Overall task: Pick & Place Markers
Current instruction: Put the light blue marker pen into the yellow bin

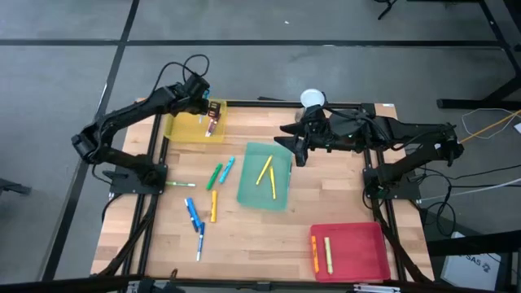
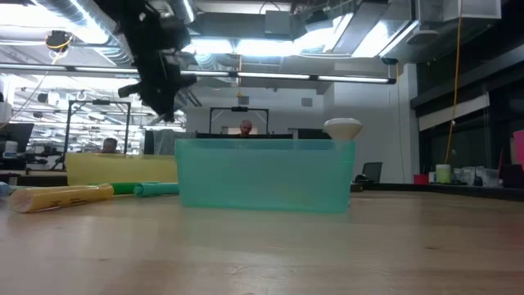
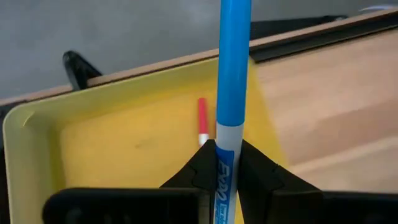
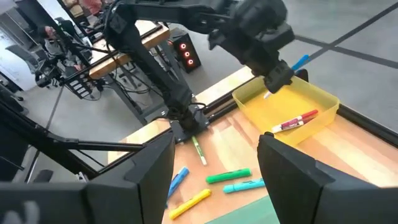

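Note:
My left gripper point(image 1: 213, 110) hangs over the yellow tray point(image 1: 189, 129) at the far left, shut on a blue marker point(image 3: 232, 74) with a white barrel. Two red markers lie in that tray. My right gripper point(image 4: 214, 168) is open and holds nothing, raised over the far edge of the teal tray point(image 1: 264, 194). Two yellow markers point(image 1: 268, 175) lie in the teal tray. Green point(image 1: 214, 176), teal point(image 1: 227, 168), orange-yellow point(image 1: 214, 205) and blue markers point(image 1: 192, 213) lie loose on the wood. My left gripper pinches the blue marker by its white barrel point(image 3: 222, 168) between the two fingers point(image 3: 261, 174). The blue cap end point(image 4: 301, 61) sticks out past the fingers. The marker is tilted and lifted clear above the yellow tray.
A red tray point(image 1: 370, 260) at the near right holds an orange and a yellow marker. A white round object point(image 1: 312, 99) stands at the far edge. A thin green marker point(image 1: 181, 185) lies by the left arm's base. Bare wood lies between the teal and red trays.

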